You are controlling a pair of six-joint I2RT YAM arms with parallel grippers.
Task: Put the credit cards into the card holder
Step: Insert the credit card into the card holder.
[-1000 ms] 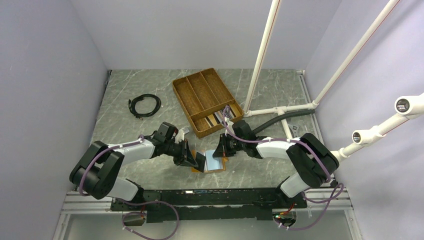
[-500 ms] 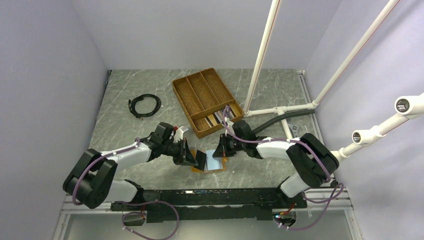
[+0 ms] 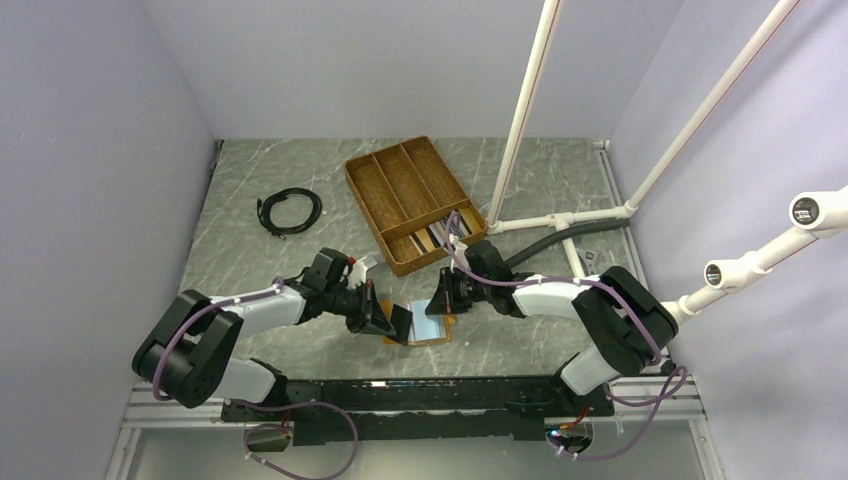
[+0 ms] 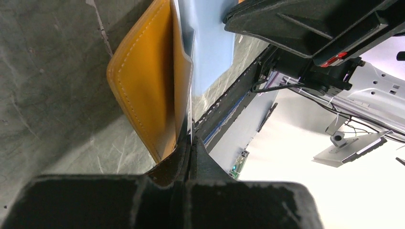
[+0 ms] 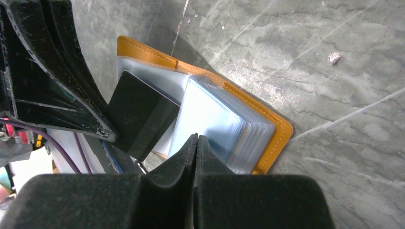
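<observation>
While the left end effector (image 3: 388, 322) pinches a dark credit card (image 5: 143, 114) over the open card holder (image 5: 282, 129) on the desk (image 3: 250, 250), the right end effector (image 5: 196, 139), pressed together and holding nothing, points down at the holder's clear sleeves (image 5: 215, 124) just opposite. Beyond the right one sits a wicker tray (image 3: 365, 205) with more credit cards (image 3: 432, 238) in its nearest compartment. A coiled cable (image 3: 290, 211) lies well beyond the left.
</observation>
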